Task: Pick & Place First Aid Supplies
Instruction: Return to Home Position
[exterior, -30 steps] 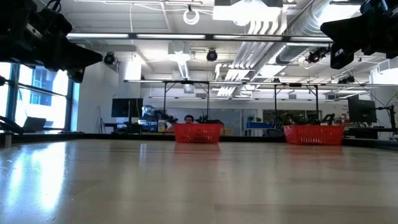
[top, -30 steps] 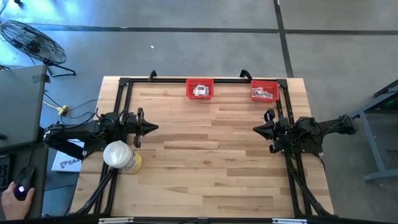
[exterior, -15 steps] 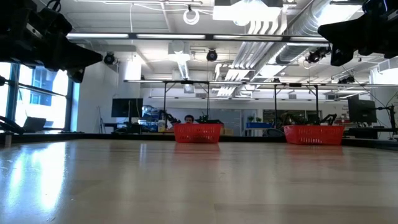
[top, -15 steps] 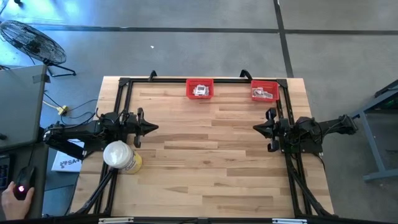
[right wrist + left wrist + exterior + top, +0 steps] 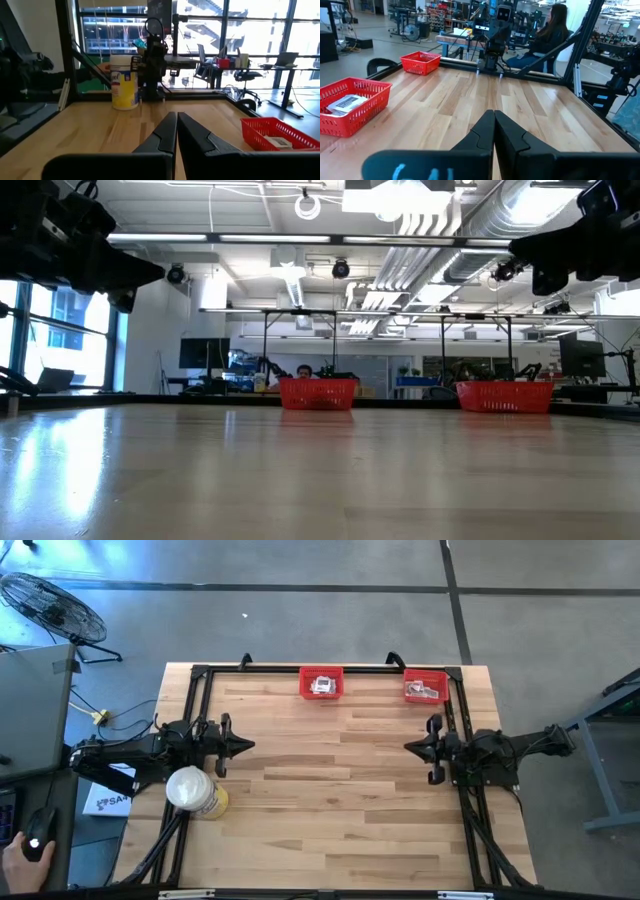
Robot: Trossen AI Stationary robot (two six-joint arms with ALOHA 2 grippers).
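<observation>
Two red bins stand at the table's far edge, one near the middle (image 5: 321,683) and one at the far right (image 5: 426,687). Each holds white first aid packets; one packet (image 5: 347,102) lies flat in the bin (image 5: 351,106) shown by the left wrist view, another (image 5: 280,141) in the bin (image 5: 277,132) of the right wrist view. My left gripper (image 5: 250,745) hangs shut above the table's left side, pointing level toward the right. My right gripper (image 5: 408,747) hangs shut above the right side, facing it. Both are far from the bins and hold nothing.
A large white cylinder with a yellowish base (image 5: 192,790) stands near the table's left edge, beside the left arm. A black frame (image 5: 200,672) runs along the table's sides. A person sits beyond the table's right side (image 5: 551,27); a hand rests on a mouse (image 5: 30,852).
My right gripper has rolled a little about its own line and its tip has sunk slightly, while staying in place and shut. The bins and packets have not moved.
</observation>
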